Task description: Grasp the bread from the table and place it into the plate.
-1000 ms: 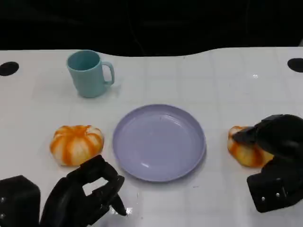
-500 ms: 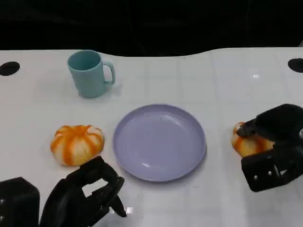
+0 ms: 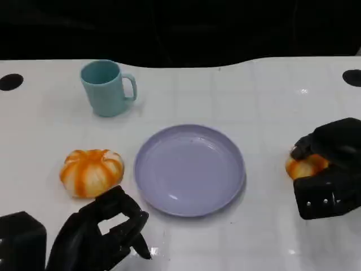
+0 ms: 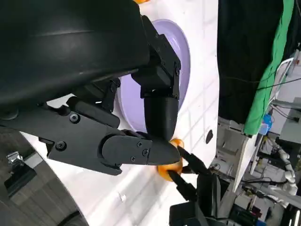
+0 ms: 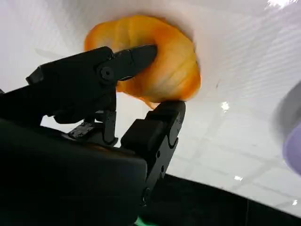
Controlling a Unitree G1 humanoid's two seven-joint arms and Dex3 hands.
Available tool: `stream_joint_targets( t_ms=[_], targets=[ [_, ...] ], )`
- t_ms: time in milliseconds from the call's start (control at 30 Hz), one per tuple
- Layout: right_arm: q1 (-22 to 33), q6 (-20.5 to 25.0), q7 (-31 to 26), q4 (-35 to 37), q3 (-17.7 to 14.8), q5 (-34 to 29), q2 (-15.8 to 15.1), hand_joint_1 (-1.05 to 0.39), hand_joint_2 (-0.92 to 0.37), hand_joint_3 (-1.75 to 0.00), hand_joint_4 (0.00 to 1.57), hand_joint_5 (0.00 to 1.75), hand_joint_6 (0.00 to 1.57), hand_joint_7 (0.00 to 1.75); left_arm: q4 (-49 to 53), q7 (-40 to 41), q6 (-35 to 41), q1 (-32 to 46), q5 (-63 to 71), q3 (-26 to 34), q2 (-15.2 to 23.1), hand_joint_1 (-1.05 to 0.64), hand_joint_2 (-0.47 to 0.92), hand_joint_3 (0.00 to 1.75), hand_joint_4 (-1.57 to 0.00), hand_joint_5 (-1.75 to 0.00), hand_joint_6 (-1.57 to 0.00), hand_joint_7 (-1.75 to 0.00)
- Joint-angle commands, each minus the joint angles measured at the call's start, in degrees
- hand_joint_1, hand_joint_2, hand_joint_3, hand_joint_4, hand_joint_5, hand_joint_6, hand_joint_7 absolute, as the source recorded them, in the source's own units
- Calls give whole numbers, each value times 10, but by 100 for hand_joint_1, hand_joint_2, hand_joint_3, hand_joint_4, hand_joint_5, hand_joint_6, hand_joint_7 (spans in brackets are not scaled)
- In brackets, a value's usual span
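The right hand (image 3: 330, 164) is closing on an orange-striped bread roll (image 3: 304, 166), fingers (image 5: 124, 61) over its top and another pressed beneath; the roll sits on the white table (image 3: 271, 90), its inner end peeking out toward the lavender plate (image 3: 189, 169) beside the hand. Its long axis cannot be told. The left hand (image 3: 101, 234) rests with fingers curled in, holding nothing, just in front of a second striped roll (image 3: 91, 171).

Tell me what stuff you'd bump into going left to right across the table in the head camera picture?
Left hand → striped orange bread → teal mug → purple plate → second bread under the right hand.
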Motion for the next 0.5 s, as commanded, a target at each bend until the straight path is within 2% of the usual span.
stream_joint_targets(
  t_ms=[33, 133, 300, 367, 500],
  targets=[
    [-11, -26, -88, 61, 4, 2, 7, -12, -91, -7, 84, 162, 127, 6, -6, 3, 1, 4, -1, 2, 5, -57, 92, 28, -73, -175, -63, -160],
    [-13, -61, -157, 83, -3, 12, 12, -8, -88, -3, 85, 172, 131, 8, -3, 4, 1, 4, 0, 2, 4, -57, 92, 28, -73, -175, -62, -160],
    [-15, -102, -221, 83, -12, 28, 18, 1, -85, 0, 89, 174, 141, 12, 3, 0, -5, 1, 2, 2, 5, -56, 92, 28, -73, -175, -63, -160],
    [-15, -112, -231, 73, -15, 35, 19, 1, -84, -1, 94, 168, 138, 11, 2, 2, -2, 1, 3, 1, 6, -56, 92, 28, -74, -175, -63, -161],
    [-13, -118, -227, 57, -22, 48, 22, 0, -88, -5, 91, 174, 145, 19, 0, 4, 4, 0, 1, 2, 5, -55, 92, 29, -73, -175, -62, -162]
  ],
)
